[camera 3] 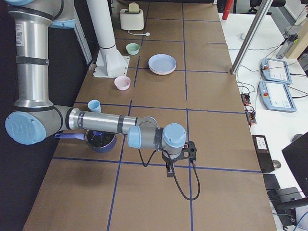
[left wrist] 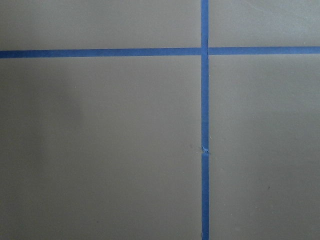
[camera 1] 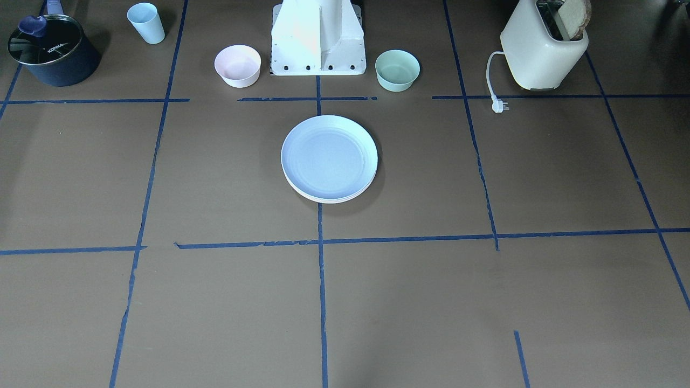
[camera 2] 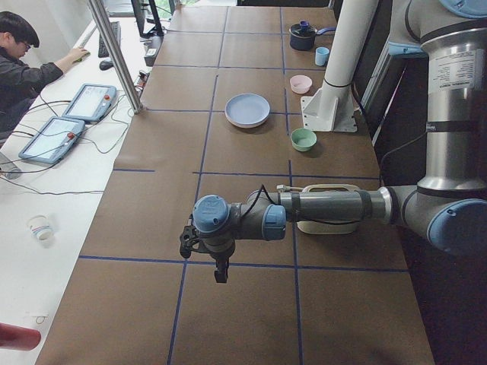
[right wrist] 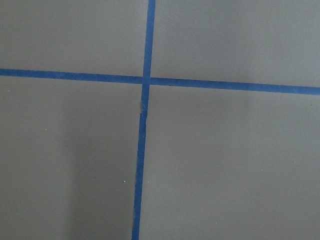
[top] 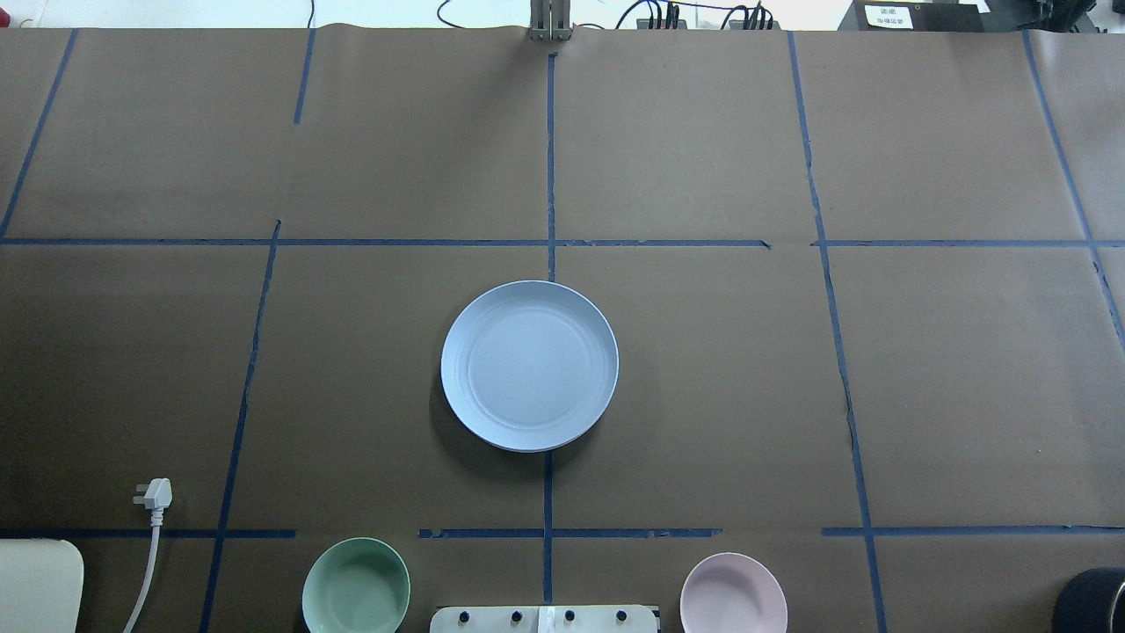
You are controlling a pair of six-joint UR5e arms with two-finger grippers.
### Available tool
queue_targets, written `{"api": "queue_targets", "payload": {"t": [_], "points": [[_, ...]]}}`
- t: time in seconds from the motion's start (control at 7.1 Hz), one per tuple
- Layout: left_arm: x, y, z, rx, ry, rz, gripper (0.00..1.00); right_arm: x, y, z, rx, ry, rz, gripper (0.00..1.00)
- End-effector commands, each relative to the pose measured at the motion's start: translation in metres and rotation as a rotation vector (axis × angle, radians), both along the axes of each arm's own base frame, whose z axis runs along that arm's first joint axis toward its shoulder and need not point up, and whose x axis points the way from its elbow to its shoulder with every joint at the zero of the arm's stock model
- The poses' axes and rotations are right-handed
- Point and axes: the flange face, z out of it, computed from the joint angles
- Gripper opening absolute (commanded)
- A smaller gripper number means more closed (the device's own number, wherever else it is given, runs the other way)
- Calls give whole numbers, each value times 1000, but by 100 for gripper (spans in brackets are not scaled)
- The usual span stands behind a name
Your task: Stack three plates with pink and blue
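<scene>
The light blue plate lies on top of a stack at the table's middle, also seen from overhead. Pale rims of plates under it show at its near edge. I cannot tell pink from cream there. My left gripper hangs far from the stack over bare table paper, and shows only in the left side view. My right gripper hangs over the table's other end, and shows only in the right side view. I cannot tell whether either is open or shut. Both wrist views show only paper and blue tape.
A small pink bowl and a mint-green bowl flank the robot base. A toaster with its loose plug, a dark pot and a light blue cup stand along the robot's side.
</scene>
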Motion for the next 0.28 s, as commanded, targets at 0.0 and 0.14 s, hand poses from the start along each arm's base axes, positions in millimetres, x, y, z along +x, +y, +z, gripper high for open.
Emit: {"api": "queue_targets", "payload": {"t": [0.0,0.14], "points": [[0,0,1,0,0,2,100,0,0,0,0,2,0,100],[0,0,0,2,0,2,100,0,0,1,-1,2,0,100]]}}
